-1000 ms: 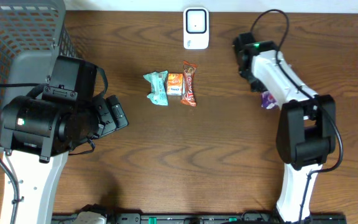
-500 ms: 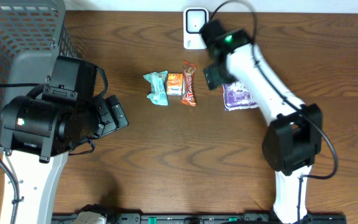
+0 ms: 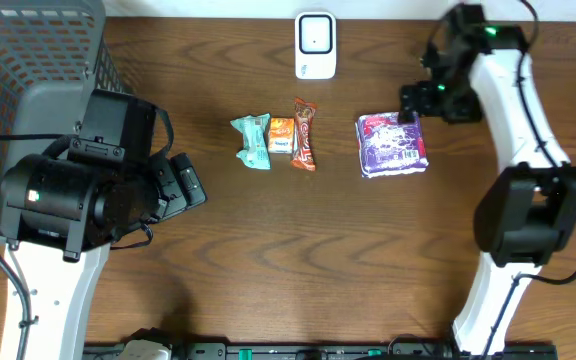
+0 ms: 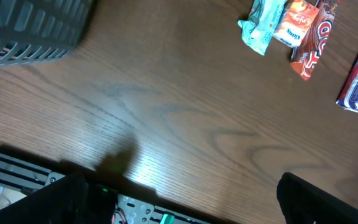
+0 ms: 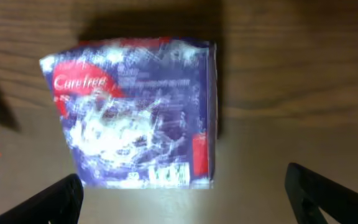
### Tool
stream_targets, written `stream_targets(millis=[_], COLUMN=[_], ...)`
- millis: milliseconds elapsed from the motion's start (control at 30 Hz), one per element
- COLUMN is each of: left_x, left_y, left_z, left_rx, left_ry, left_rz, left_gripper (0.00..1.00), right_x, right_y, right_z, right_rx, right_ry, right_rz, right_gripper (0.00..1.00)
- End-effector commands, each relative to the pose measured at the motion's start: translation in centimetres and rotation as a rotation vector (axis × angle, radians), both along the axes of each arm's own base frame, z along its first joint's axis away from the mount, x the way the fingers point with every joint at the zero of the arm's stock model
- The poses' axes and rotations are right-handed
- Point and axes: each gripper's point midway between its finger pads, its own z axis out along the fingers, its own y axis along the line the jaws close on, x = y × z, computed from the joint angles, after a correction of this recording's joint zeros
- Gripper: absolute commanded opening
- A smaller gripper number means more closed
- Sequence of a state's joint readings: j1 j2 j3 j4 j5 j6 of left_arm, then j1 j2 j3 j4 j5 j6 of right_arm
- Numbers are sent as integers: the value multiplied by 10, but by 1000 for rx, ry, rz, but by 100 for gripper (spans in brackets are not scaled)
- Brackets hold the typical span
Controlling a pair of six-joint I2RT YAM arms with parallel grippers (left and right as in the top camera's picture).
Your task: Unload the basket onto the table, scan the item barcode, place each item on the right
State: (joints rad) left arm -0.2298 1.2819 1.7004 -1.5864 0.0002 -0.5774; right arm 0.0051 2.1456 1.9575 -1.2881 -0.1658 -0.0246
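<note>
The right gripper [image 3: 415,103] stands wide open with nothing between its jaws, poised just above the far edge of the purple plastic-wrapped packet [image 3: 392,145]. The packet lies flat on the brown wooden table [image 3: 288,260], forward of the white box-shaped scanner [image 3: 315,45] and off to its right-arm side. Lying so, it probably presents no code to the scanner, so a fresh grip seems needed. In the right wrist view a barcode-like strip shows on the upturned face, though glare blurs it. The left gripper [image 3: 181,183], also fully open and empty, waits far from the scanner on the other side, likely parked clear. Directly in front of the scanner lie a teal wrapper [image 3: 252,140], a small orange packet [image 3: 281,135] and a red bar [image 3: 305,134]. The scanner's reading window can be made out.
</note>
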Motion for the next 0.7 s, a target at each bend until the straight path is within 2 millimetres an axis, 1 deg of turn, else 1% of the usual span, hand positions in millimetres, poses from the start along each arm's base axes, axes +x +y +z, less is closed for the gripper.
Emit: stream_targets(millis=[0, 33, 67, 100, 167, 233, 267, 300, 367, 433, 467, 533, 600, 667], left_x=[1, 1, 1, 1, 1, 1, 1, 1, 1, 1, 1, 1, 1, 1], left_y=[3, 3, 3, 3, 3, 3, 3, 3, 3, 3, 3, 3, 3, 3], left_z=[-1, -1, -1, -1, -1, -1, -1, -1, -1, -1, -1, -1, -1, -1], left_rx=[10, 10, 10, 10, 10, 10, 10, 10, 10, 10, 10, 10, 10, 10], left_ry=[2, 2, 2, 2, 2, 2, 2, 2, 2, 2, 2, 2, 2, 2], left_rz=[15, 16, 16, 16, 16, 16, 16, 16, 16, 16, 16, 16, 16, 16], left_gripper=[98, 98, 98, 98, 98, 98, 98, 98, 98, 98, 98, 98, 98, 98], right_x=[-5, -3, -2, 0, 1, 0, -2, -4, -10, -12, -12, -12, -11, -7], right_y=[17, 17, 16, 17, 19, 22, 24, 26, 30, 31, 32, 32, 32, 28], right_z=[-11, -15, -21, -25, -34, -46, -52, -58, -67, -69, -69, -65, -57, -44], right_rx=[301, 352, 410, 455, 526, 565, 576, 583, 591, 591, 591, 592, 592, 572], right_ry=[-3, -14, -31, -45, -73, -91, -97, -98, -91, -85, -82, -82, -76, -73], right_rz=[37, 21, 7, -2, -9, -8, -5, -2, 2, 3, 3, 3, 1, -10], right_gripper=[97, 94, 89, 88, 86, 86, 84, 77, 57, 44, 31, 1, 1, 1])
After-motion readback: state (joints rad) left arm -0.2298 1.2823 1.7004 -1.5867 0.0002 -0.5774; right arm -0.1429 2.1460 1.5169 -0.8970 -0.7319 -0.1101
